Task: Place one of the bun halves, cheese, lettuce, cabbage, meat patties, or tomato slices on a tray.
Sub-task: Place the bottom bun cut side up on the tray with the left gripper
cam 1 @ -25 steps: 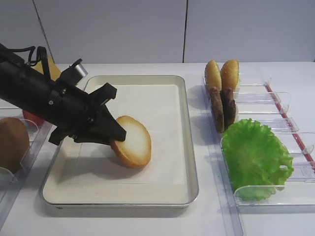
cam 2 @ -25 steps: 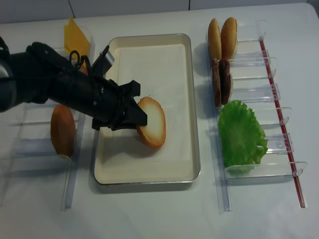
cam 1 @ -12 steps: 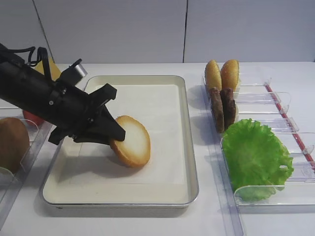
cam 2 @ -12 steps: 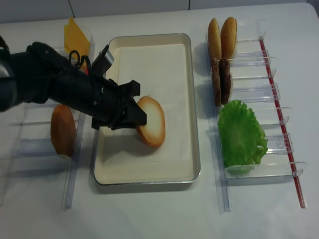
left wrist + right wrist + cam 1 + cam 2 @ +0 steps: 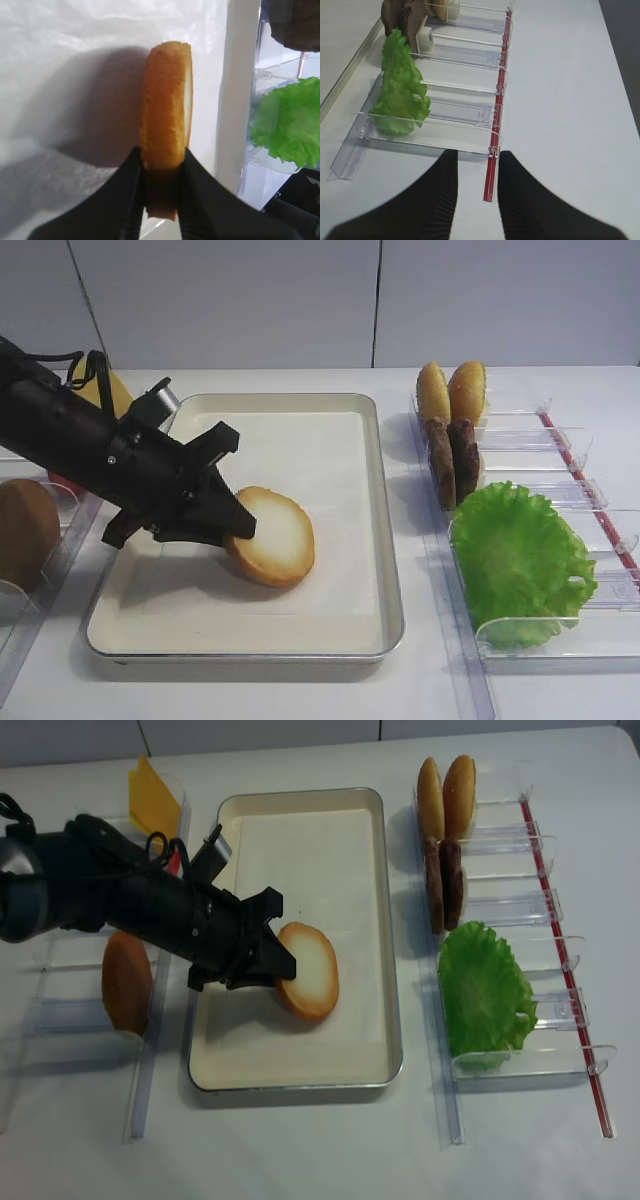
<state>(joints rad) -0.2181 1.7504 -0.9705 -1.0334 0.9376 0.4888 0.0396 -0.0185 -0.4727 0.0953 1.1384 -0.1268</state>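
Lab test bench, white table (image 5: 300, 695), clear plastic ingredient racks (image 5: 560, 635)

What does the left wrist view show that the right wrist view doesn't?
Only the left wrist view shows the left gripper shut on the bun half edge-on, over the tray and its paper liner. Only the right wrist view shows the right gripper, slightly open and empty, over bare table before the clear racks. Both show the lettuce.

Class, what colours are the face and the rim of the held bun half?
Bun half: pale whitish face, golden-brown rim; clearest in the exterior high view.
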